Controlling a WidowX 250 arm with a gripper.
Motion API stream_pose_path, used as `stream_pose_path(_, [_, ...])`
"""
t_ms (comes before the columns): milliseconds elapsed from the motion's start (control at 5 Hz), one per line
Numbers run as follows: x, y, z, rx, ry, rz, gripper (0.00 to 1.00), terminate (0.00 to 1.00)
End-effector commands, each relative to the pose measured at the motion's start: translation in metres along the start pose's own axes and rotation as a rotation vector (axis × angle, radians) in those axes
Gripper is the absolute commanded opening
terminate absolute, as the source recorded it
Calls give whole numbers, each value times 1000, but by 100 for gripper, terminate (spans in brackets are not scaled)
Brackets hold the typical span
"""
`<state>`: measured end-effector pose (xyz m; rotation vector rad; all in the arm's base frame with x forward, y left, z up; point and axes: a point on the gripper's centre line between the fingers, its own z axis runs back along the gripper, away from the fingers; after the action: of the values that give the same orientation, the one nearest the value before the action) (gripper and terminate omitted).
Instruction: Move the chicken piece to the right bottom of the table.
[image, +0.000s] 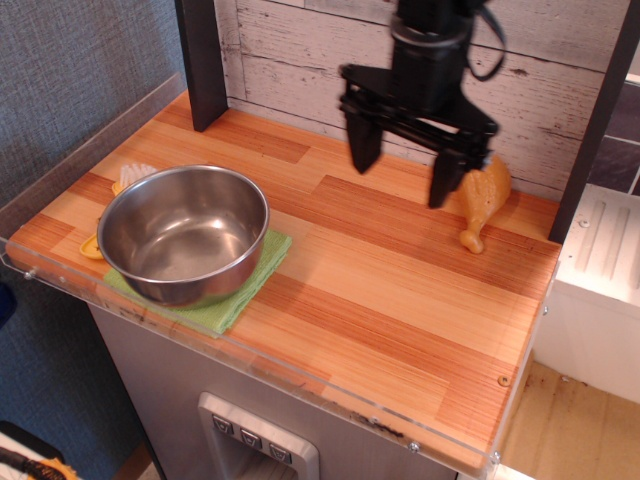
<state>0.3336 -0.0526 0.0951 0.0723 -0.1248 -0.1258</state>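
No readable text, labels, brands or numbers anywhere; panel buttons (248, 439) on grey front too small to read.

You see a golden-tan chicken piece (484, 196) at two o'clock on the table (400, 300), striped orange-brown and pale wood. The gripper (404, 166) is black; at nine o'clock a silvery steel bowl (183, 232) tops a green cloth (245, 292).
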Motion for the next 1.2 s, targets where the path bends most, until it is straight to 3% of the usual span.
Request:
stream_pose_path(0, [53,-20,-27,17,-29,189,100,0])
stream_pose_path(200, [64,-28,-45,-15,-3,198,100,0])
stream_pose_path(600, [64,-45,-83,24,75,182,100,0])
stream_pose_path(800, [60,-54,-96,45,99,158,0,0])
stream_pose_path(1000, [58,-58,-92,59,108,134,0,0])
